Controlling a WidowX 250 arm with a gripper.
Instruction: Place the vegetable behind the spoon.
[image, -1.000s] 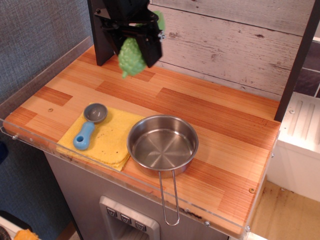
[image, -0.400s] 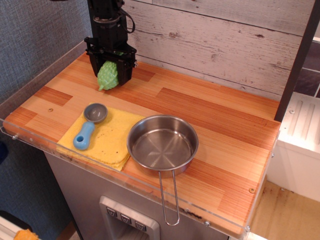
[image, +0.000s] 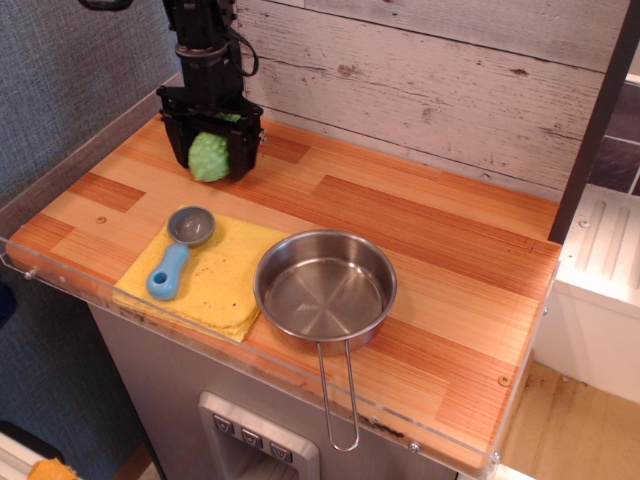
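Between tool (image: 210, 160) fingers, vegetable (image: 208, 157) partly hidden.

Steel saucepan (image: 325, 290) beside yellow cloth (image: 218, 280) on wooden counter (image: 440, 240).

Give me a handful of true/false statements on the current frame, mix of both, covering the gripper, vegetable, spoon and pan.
1. The gripper holds the green vegetable between its fingers. True.
2. The spoon lies inside the pan. False: it lies on the yellow cloth, left of the pan.
3. The pan is empty. True.
4. The vegetable is right of the pan. False: it is at the back left of the counter, beyond the spoon.
5. The spoon's handle is red. False: it is light blue, with a grey bowl.
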